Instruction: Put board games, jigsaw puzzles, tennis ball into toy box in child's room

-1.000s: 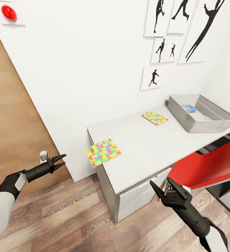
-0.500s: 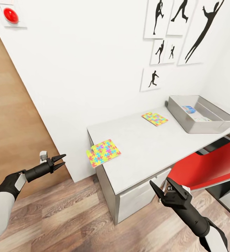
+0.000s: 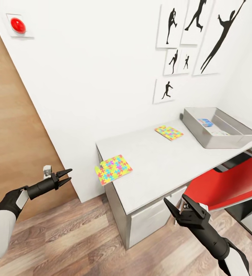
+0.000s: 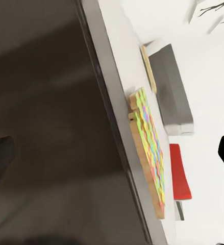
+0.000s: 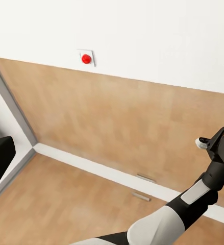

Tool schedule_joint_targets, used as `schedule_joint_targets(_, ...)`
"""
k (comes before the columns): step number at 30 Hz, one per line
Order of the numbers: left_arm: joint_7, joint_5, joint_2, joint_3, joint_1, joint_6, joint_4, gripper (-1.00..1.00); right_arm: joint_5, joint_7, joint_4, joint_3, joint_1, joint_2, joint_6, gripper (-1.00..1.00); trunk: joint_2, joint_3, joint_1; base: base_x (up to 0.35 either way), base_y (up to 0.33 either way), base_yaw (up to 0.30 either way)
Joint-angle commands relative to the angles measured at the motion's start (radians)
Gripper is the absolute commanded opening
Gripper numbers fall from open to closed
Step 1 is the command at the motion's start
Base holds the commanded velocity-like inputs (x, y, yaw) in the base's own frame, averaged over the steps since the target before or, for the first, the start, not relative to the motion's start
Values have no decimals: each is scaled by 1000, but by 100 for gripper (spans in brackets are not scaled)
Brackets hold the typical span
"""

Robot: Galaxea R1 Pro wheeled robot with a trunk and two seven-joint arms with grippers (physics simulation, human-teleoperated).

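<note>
On the white table (image 3: 153, 161) one jigsaw puzzle (image 3: 113, 169) lies at the near left corner, overhanging the edge. A second jigsaw puzzle (image 3: 169, 132) lies farther back. The grey toy box (image 3: 227, 141) stands at the table's far right, with a blue board game (image 3: 205, 122) and a white one (image 3: 219, 133) inside. My left gripper (image 3: 70, 174) hangs open over the floor, left of the table and apart from the near puzzle (image 4: 151, 153). My right gripper (image 3: 174, 199) is open and empty below the table's front edge. The tennis ball and the bed are out of view.
A red chair (image 3: 229, 184) stands at the table's front right, close to my right arm. A wooden door (image 3: 15, 145) fills the wall on the left, with a red button (image 3: 18, 25) to the right of it. White drawers (image 3: 156, 214) face my right gripper. Framed silhouettes hang above the table.
The camera has shifted a little, so the table and wall sit slightly differently in the picture. Both arms hold the same pose and the toys have not moved.
</note>
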Motion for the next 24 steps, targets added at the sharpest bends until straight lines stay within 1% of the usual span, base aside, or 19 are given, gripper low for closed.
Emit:
schedule_joint_targets(1,-3,-1,0,3,-1,10,0,100,2,3,0,-1,-1,0,3,100,0,1,0,0,0,0)
schedule_joint_targets(24,-3,-2,-1,3,-1,10,0,100,2,3,0,1,-1,1,2,100,0,39,0,0,0,0)
